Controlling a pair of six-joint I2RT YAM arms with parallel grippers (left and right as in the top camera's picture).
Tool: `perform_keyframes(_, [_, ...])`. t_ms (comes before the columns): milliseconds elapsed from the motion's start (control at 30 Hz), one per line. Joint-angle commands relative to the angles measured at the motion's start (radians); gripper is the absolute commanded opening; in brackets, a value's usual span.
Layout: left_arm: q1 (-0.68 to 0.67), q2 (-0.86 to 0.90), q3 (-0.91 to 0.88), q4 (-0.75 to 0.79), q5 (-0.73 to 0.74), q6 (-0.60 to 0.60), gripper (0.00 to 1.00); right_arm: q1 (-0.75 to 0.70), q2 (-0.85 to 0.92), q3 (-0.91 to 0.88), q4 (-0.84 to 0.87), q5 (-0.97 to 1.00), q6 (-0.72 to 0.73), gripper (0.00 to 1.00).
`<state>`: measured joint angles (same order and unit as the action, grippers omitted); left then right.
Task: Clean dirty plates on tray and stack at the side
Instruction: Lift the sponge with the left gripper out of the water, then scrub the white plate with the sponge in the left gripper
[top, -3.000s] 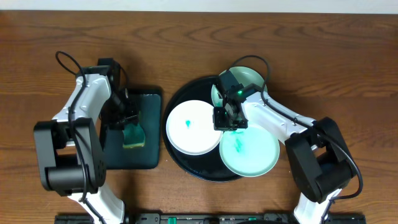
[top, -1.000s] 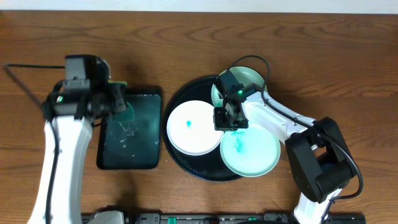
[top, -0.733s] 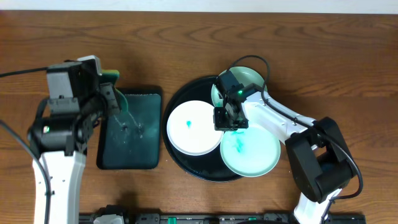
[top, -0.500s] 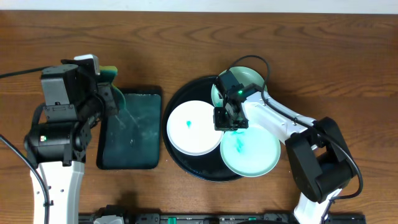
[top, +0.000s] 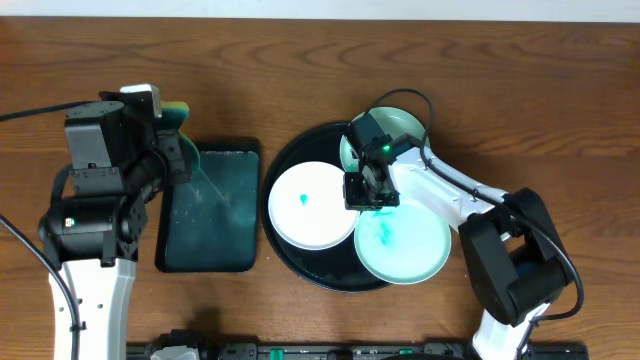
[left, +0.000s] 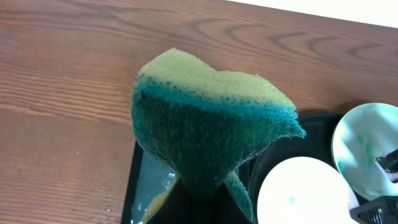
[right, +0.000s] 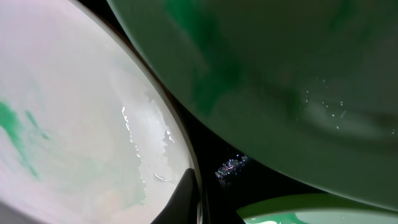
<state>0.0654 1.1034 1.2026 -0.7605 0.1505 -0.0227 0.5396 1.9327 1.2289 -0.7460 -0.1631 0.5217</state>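
The round black tray (top: 285, 160) holds three plates. A white plate (top: 310, 205) with a small teal spot lies on its left and shows in the left wrist view (left: 305, 193). A smeared mint-green plate (top: 402, 240) lies at the front right. A second mint-green plate (top: 392, 128) sits at the back. My right gripper (top: 366, 190) is shut on the white plate's right rim, one finger (right: 196, 199) over the edge. My left gripper (top: 172, 130) is raised at the back left, shut on a green-yellow sponge (left: 211, 124) that hides its fingers.
A smaller rectangular dark tray (top: 210, 210), wet inside, lies left of the round tray and shows in the left wrist view (left: 146, 186). Bare wood tabletop (top: 560, 120) lies to the right and behind. The right arm (top: 440, 185) crosses over the round tray.
My left gripper has lifted the sponge off the rectangular tray and carried it up and to the back left. The right gripper and the plates have not moved.
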Motion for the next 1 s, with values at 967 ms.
perform_keyframes(967, [0.001,0.162,-0.004,-0.07,-0.006,-0.124,0.07,-0.022,0.025,-0.017,0.009,0.083,0.035,0.01])
